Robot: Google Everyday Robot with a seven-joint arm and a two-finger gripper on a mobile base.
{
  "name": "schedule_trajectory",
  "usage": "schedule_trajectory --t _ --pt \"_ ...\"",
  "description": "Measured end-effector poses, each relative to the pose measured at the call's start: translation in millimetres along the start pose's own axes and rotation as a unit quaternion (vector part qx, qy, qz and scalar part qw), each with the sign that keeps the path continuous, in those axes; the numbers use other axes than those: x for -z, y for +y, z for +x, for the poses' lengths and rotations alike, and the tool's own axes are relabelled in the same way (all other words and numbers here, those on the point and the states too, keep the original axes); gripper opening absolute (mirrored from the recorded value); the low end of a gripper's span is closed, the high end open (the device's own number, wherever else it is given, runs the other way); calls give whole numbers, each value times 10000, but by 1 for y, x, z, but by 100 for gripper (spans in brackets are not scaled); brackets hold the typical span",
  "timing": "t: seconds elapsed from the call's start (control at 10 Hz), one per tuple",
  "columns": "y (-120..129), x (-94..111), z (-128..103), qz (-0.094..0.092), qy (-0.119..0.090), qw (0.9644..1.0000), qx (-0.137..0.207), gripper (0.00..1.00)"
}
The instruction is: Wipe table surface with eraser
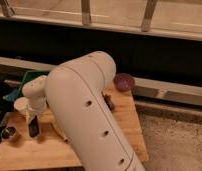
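Note:
My white arm fills the middle of the camera view and bends down to the left. The gripper hangs at its end, low over the left part of the wooden table. A dark block at the gripper's tip, which may be the eraser, is a little way above the table surface. I cannot tell it apart from the gripper.
A white cup stands just behind the gripper. A small metal cup is to its left. A green bin and a blue thing are at the back left. A purple bowl is at the back right. A small dark item lies near the arm.

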State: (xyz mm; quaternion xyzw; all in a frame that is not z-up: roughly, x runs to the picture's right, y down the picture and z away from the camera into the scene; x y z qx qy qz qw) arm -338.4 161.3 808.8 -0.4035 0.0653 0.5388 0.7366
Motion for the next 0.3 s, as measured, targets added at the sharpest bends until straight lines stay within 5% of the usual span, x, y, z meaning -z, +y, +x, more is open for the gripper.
schedule_trajectory --t 0.3 --pt "-20 7 -3 137 -18 9997 -222 0"
